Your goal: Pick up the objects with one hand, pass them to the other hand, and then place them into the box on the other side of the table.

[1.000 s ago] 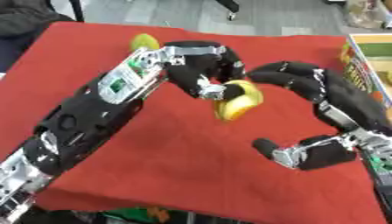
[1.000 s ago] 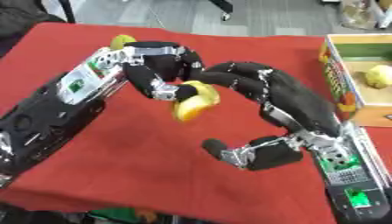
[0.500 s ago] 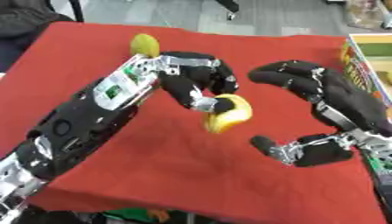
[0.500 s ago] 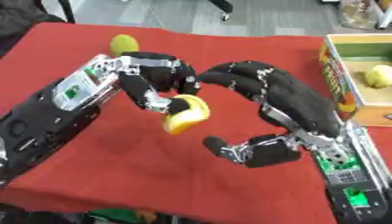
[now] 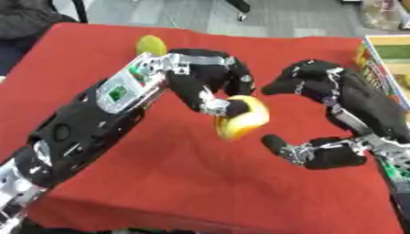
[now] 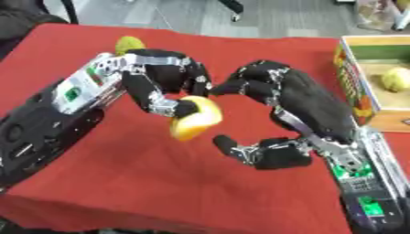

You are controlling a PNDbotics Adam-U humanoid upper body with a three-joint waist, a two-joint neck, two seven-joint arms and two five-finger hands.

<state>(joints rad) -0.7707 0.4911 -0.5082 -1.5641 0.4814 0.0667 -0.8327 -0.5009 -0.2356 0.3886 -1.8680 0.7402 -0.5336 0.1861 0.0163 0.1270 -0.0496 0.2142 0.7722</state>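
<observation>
Yellow fruit [image 5: 242,119] pinched in left hand [image 5: 210,87]

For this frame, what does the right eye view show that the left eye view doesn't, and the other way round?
The right eye view shows more of the inside of the box, with a yellow-green fruit lying in it. Only the left eye view shows more of the left arm toward the lower left corner; its box is cut off at the right edge. Both show the left hand curled round a yellow fruit above the red table, the right hand open beside it, not holding it, and another yellow-green fruit at the far side.
</observation>
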